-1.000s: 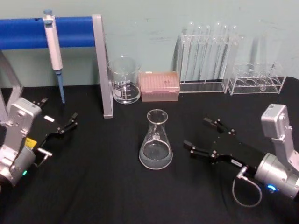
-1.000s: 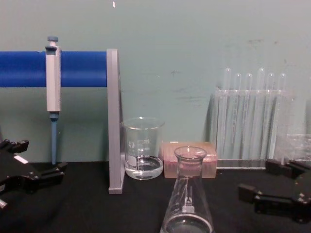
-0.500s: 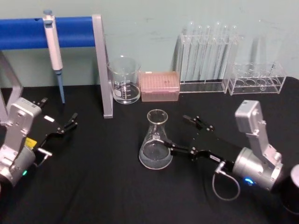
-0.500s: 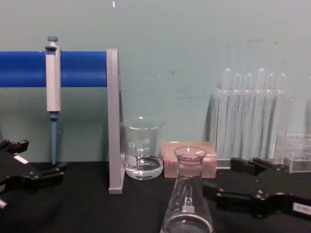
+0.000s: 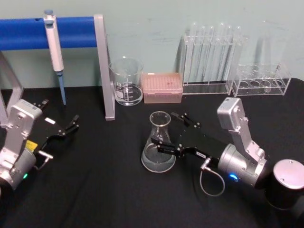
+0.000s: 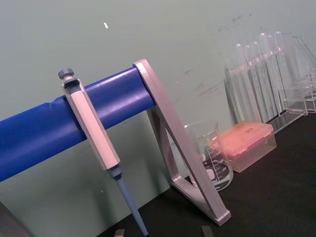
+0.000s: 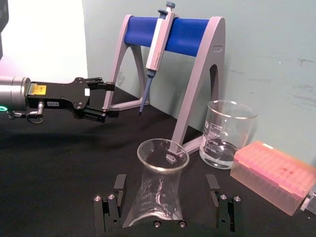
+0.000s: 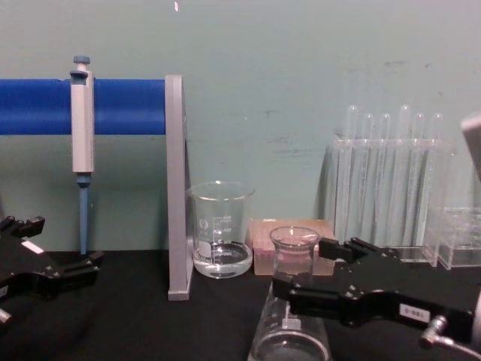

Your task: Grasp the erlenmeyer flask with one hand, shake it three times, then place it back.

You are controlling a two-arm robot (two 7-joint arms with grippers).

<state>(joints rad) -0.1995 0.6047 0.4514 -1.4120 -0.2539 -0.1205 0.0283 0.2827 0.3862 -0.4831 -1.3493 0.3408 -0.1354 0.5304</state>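
Head view: the erlenmeyer flask (image 5: 158, 145) stands at the centre of the bench (image 5: 95, 190), with the right gripper (image 5: 166, 131) apart astride it from 4 o'clock and the left gripper (image 5: 71, 124) idle, apart, at 9 o'clock; slick, fragile glass, probably best clamped gently below the neck.

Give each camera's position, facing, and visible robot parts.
Head: high, looking down on the black table; left gripper and right gripper show.
Chest: low, looking across at the pale green wall; both grippers.
Left wrist: faces the blue-barred grey pipette stand; own fingertips edge in.
Right wrist: faces the clear glass conical flask between its fingers; left gripper beyond.
Head, chest share the flask.
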